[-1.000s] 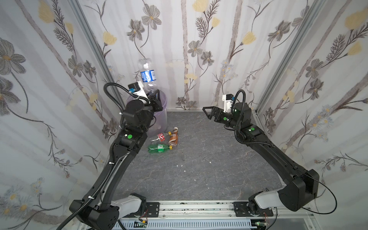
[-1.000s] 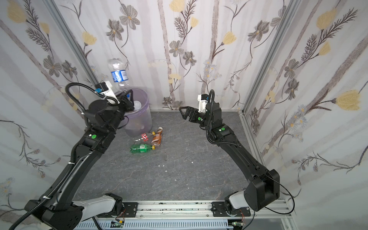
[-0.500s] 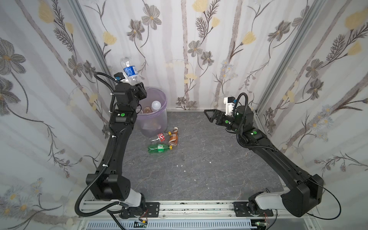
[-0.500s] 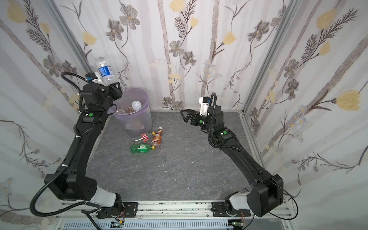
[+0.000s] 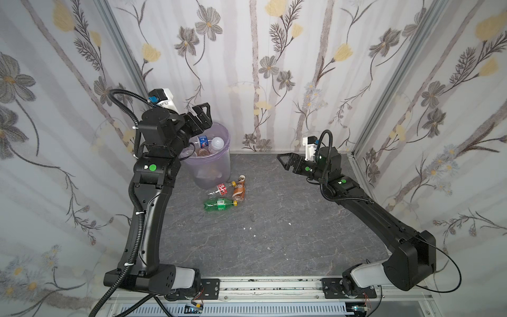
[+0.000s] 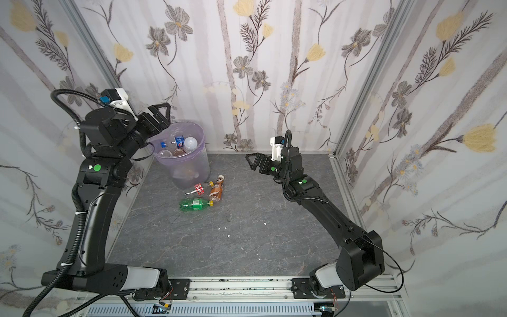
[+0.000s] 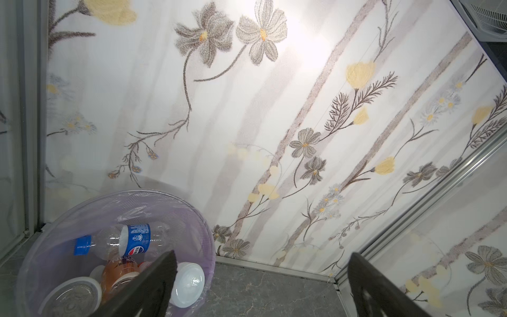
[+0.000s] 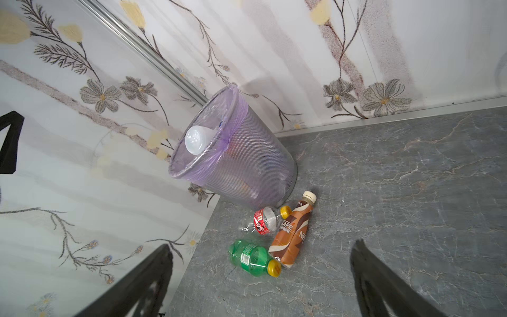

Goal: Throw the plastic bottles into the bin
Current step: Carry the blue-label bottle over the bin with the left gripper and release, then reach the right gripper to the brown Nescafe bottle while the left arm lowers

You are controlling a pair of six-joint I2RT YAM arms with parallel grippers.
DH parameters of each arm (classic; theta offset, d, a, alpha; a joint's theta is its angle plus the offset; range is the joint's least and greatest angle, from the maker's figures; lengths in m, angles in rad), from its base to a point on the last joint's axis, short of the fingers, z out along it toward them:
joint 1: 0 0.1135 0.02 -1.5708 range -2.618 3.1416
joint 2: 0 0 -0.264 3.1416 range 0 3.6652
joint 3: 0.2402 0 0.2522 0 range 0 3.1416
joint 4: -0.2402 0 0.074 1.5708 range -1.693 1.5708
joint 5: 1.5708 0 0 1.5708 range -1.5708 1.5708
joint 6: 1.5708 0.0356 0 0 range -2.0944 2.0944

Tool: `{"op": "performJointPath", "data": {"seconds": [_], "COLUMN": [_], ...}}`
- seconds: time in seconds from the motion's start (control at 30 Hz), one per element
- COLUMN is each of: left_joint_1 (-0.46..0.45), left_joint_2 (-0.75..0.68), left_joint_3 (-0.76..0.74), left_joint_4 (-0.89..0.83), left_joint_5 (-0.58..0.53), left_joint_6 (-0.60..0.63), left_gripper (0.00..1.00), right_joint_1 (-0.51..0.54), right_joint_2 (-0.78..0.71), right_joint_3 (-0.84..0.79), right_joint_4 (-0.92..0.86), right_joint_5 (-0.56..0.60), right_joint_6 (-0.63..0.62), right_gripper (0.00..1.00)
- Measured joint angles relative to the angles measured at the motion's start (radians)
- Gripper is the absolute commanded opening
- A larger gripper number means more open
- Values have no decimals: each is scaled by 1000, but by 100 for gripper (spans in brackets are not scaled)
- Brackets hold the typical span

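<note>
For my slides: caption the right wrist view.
Open right claw faces the bin; green bottle, brown bottle, red-labelled bottle lie beside it.

The bin (image 8: pixel 255 167) has a fine mesh wall, perhaps metal, lined with a thin, glossy lilac plastic bag (image 8: pixel 203 173). The green bottle (image 8: pixel 248 256) is shiny translucent plastic, and the brown bottle (image 8: pixel 292 236) wears a smooth printed sleeve. The worktop (image 8: pixel 397 192) looks like matt grey veined stone.

Floral wall panels (image 5: pixel 247 55) fill upper frame and both sides. Grey marbled floor (image 5: pixel 274 247) in lower centre. Few white specks (image 5: pixel 249 228) at floor middle. Metal corner posts (image 5: pixel 126 55) upper left, upper right. Slotted strip (image 5: pixel 153 311) at bottom edge.
</note>
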Motion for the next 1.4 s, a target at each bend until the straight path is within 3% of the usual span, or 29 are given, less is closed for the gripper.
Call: {"op": "performJointPath", "data": {"seconds": [0.2,0.57,0.9,1.4], "left_joint_1": [-48,-62,-57,114], "left_joint_2": [-97,-239,-330,-372], "left_joint_3": [-238,-635,-911,-1214], "left_joint_4": [10,101,211,455], "left_joint_5": [-18,61,154,352], "left_joint_6": [-14,-126,-266,-505], "left_gripper": [100,100,100,100], "right_joint_1": [25,125,263,397], "right_joint_2": [53,169,404,762], "right_joint_3": [-5,-5,103,473], "right_joint_4": [10,2,-51,-250], "right_joint_5": [10,108,207,325], "right_joint_6": [-2,-26,-31,-51], "right_gripper": [100,100,100,96]}}
